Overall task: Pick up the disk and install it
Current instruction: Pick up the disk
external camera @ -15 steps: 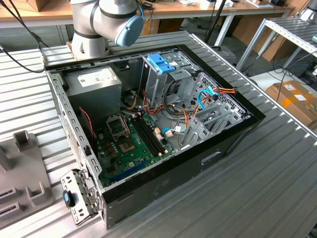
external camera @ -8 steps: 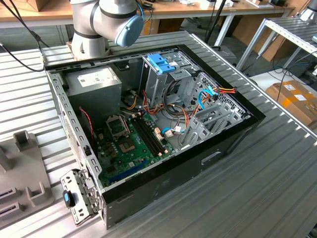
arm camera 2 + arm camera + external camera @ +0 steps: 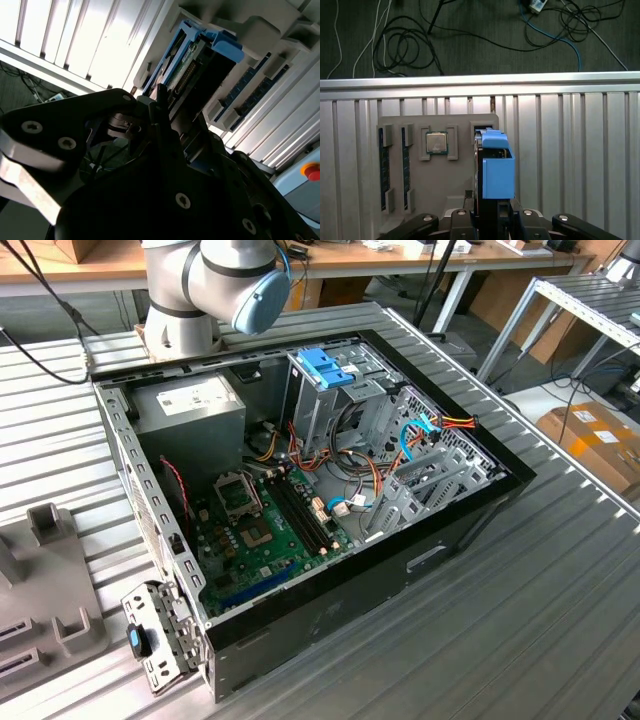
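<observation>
At the exterior view's left, a grey fixture tray point(image 3: 60, 590) lies on the ribbed metal table point(image 3: 520, 640), just beside the open computer case point(image 3: 330, 612). Inside the case, from that side across, sit the power supply point(image 3: 195, 415), the motherboard point(image 3: 255, 530) and the drive cage point(image 3: 322, 415) topped by a blue latch point(image 3: 325, 368). In the first wrist view the tray carries 2 memory modules point(image 3: 384, 167) in their slots, then 1 processor point(image 3: 436, 143) in a square pocket, then the disk point(image 3: 497, 172). The disk stands on end with its light-blue rail at its side, at the slot nearest the tray's far edge. The gripper point(image 3: 492, 220) is right at the disk's near end, in line with it. The disk's long axis runs straight down from the gripper, towards the tray. The gripper is clamped on the disk. It is unclear whether the disk is seated in its slot or raised clear. By the look of it, the work stands at the pick-up step, with the disk well apart from the drive cage.
</observation>
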Robot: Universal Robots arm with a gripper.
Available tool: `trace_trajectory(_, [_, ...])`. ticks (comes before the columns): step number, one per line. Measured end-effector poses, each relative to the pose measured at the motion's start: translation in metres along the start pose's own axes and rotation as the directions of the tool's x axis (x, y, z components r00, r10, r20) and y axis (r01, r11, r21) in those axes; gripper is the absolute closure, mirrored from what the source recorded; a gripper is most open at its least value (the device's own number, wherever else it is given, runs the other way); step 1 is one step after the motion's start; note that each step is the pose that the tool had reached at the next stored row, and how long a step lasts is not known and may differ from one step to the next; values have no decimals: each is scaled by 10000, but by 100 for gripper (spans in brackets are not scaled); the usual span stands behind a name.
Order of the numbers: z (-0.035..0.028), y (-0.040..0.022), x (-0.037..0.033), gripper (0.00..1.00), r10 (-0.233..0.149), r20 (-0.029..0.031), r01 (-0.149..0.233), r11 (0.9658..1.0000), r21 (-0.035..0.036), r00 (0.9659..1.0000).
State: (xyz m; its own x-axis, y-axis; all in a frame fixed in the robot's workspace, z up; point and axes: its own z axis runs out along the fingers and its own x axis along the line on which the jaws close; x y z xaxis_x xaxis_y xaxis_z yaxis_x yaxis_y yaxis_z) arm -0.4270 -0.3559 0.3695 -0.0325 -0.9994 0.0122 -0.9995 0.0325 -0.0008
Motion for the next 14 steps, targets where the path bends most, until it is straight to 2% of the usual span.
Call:
trace_trajectory(10, [-74,0,1,65,0,1,0,10000,1,10000])
trace_trajectory(14, [-127,0,1,65,0,0,0,10000,0,10000])
